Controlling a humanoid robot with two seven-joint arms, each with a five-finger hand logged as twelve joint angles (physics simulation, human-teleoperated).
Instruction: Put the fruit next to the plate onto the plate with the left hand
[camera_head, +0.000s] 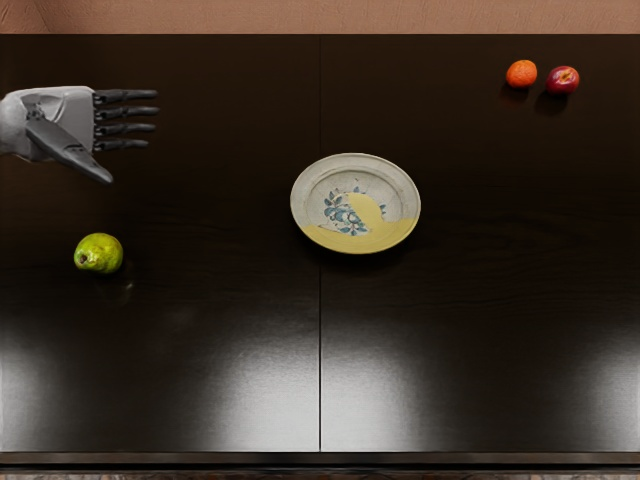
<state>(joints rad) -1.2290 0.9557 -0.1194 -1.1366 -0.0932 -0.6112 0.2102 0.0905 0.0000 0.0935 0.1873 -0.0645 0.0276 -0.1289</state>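
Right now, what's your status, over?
Left hand open, holding nothing. Green fruit left of plate, untouched. Nothing lying between them.

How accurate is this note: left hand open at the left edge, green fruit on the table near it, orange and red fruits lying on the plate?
The head view shows the orange fruit and red fruit on the table, far right of the plate, not on it. Open left hand and green fruit near it: correct.

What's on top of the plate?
No fruit yet: the plate shows only its painted blue flowers and yellow patch. Nothing covers it, so nothing is hidden.
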